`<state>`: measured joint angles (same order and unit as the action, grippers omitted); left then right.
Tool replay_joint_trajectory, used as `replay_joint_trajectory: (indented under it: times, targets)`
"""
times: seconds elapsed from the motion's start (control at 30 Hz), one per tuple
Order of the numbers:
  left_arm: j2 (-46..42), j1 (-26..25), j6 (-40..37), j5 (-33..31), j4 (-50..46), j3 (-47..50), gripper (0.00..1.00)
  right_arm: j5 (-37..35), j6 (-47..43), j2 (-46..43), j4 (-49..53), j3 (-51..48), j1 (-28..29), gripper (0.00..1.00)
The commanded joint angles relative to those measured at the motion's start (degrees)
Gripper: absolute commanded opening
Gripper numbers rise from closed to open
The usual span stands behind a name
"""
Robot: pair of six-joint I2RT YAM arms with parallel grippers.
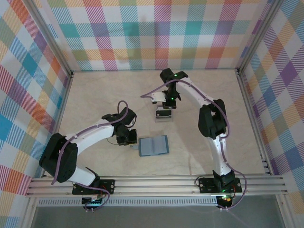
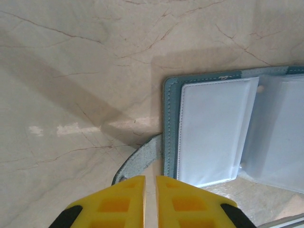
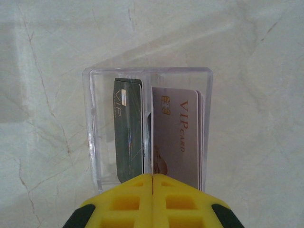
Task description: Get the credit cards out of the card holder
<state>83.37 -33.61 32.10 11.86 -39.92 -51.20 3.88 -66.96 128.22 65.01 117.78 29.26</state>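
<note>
The teal card holder [image 1: 153, 146] lies open and flat on the table, and its clear pockets [image 2: 213, 133] look empty. Its side tab [image 2: 140, 159] curves away under one fingertip of my left gripper [image 2: 151, 178], which is shut to a thin slit with nothing between the pads, just left of the holder [image 1: 129, 141]. Credit cards stand in a clear plastic tray [image 3: 147, 70]: dark green on one [image 3: 128, 128] side and a stack of pale lilac-grey ones on the other. My right gripper [image 3: 152, 175] hovers over the tray's far edge, shut and empty.
The tray [image 1: 165, 114] sits mid-table beyond the card holder, under the right gripper [image 1: 167, 100]. Checked walls close in the table on the left, back and right. Bare marble-look tabletop [image 1: 95, 95] lies to the far left.
</note>
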Motion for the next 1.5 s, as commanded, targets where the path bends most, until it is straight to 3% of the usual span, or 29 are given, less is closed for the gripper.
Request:
replay_joint_trajectory:
  times: [0.0, 0.1, 0.27, 0.6, 0.7, 0.83, 0.93, 1.0, 1.03, 1.23, 1.47]
  targets:
    - [-1.4, 0.2, 0.4, -0.9, -1.7, 0.7, 0.14, 3.5, -1.9, 1.4, 4.0, 2.2, -0.3, 0.0]
    - [-1.5, 0.2, 0.4, -0.9, -1.7, 0.7, 0.14, 3.6, -1.8, 2.7, 5.8, 4.2, -0.2, 0.0]
    - [-1.2, 0.1, 0.3, -0.6, -1.5, 0.5, 0.14, 1.3, 0.7, 1.8, 1.0, 4.2, -0.3, 0.24]
    - [-1.4, 0.2, 0.1, -1.3, 0.4, 0.5, 0.15, -2.7, 4.3, -6.5, -10.5, -2.0, -0.4, 0.35]
    - [-1.6, 0.3, -0.7, -4.2, 0.7, -0.5, 0.23, -2.7, 7.0, -10.6, -14.7, -7.1, -0.8, 0.42]
    - [-1.3, 1.9, -2.4, -5.7, 2.4, -2.0, 0.56, -2.3, 13.4, -17.8, -23.3, -17.1, -2.0, 0.5]
    - [-1.1, 4.2, -3.0, -6.4, 4.3, -2.8, 0.71, -2.1, 18.9, -23.5, -29.8, -25.5, -3.1, 0.79]
    - [-0.1, 5.7, -4.0, -8.4, 4.5, -4.0, 0.98, -2.0, 22.0, -27.1, -33.1, -30.9, -3.8, 0.96]
    - [0.5, 6.3, -4.6, -9.3, 4.3, -4.6, 1.0, -2.0, 23.6, -28.5, -34.3, -33.2, -4.1, 1.0]
    - [3.0, 12.0, -7.8, -17.8, 5.0, -6.1, 1.0, -5.0, 35.9, -36.7, -44.5, -47.4, -6.5, 1.0]
    - [3.6, 18.0, -9.9, -40.0, 11.3, -2.7, 1.0, -9.7, 51.0, -44.2, -60.2, -66.4, -12.7, 1.0]
